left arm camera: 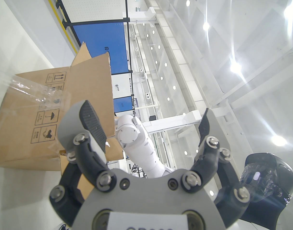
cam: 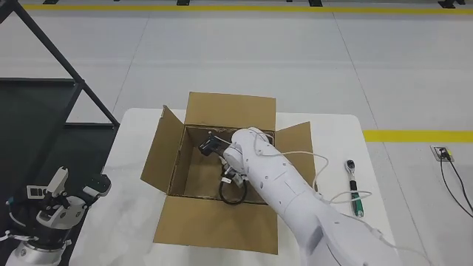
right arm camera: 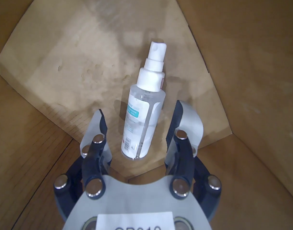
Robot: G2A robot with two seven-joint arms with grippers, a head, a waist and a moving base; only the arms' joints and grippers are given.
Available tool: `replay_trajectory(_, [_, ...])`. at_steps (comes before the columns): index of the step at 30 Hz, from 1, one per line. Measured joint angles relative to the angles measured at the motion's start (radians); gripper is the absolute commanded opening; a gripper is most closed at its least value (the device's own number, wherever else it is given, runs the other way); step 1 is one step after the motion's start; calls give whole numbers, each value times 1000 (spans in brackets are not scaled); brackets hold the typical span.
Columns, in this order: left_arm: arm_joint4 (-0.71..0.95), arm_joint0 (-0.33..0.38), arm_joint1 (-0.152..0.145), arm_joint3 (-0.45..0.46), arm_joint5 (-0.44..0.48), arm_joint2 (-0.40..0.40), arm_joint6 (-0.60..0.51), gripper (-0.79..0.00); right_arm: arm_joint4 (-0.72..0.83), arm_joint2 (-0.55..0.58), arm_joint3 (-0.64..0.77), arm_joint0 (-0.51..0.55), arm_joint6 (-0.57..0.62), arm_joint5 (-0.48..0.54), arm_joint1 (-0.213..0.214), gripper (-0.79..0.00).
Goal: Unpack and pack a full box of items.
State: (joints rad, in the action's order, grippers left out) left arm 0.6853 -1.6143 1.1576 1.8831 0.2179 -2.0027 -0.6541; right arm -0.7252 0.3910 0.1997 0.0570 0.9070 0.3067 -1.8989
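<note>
An open cardboard box [cam: 174, 164] stands in the middle of the white table, flaps spread outward. My right arm reaches down into it, and my right gripper [cam: 210, 146] is near the middle of the box. On the box floor lies a clear spray bottle [right arm camera: 146, 101] with a white pump cap. My right gripper [right arm camera: 139, 118] is open just above it, one finger on each side of the bottle's body, not touching it. My left gripper [cam: 77, 182] is off the table's left edge, open and holding nothing [left arm camera: 147, 118]; it points upward.
A ratchet tool with a green handle [cam: 353, 188] lies on the table right of the box. A black loop of cable [cam: 233, 192] sits inside the box beside the arm. A black plastic-wrapped object [left arm camera: 266, 180] is close to my left gripper. A dark metal frame [cam: 74, 89] stands at left.
</note>
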Motion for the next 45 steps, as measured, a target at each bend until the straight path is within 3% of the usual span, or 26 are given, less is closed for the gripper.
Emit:
replay_trajectory(4, [0, 0, 0, 0, 0, 0, 0, 0, 6, 12, 15, 2, -38, 26, 4, -62])
replay_trajectory(9, [0, 0, 0, 0, 0, 0, 0, 0, -3, 24, 37, 13, -105, 13, 16, -62])
replay_trajectory(13, [0, 0, 0, 0, 0, 0, 0, 0, -14, 34, 63, 27, -165, 34, 33, -18])
replay_trajectory(22, [0, 0, 0, 0, 0, 0, 0, 0, -82, 62, 226, 91, -254, -21, 98, 0])
replay_trajectory(28, [0, 0, 0, 0, 0, 0, 0, 0, -169, 126, 479, 193, -283, -122, 189, 0])
replay_trajectory(31, [0, 0, 0, 0, 0, 0, 0, 0, -235, 190, 670, 279, -257, -180, 252, 0])
replay_trajectory(38, [0, 0, 0, 0, 0, 0, 0, 0, -432, 421, 1196, 591, -192, -232, 398, 0])
replay_trajectory(41, [0, 0, 0, 0, 0, 0, 0, 0, -471, 501, 1342, 709, -223, -199, 430, 0])
replay_trajectory(45, [0, 0, 0, 0, 0, 0, 0, 0, -475, 511, 1361, 726, -226, -196, 433, 0])
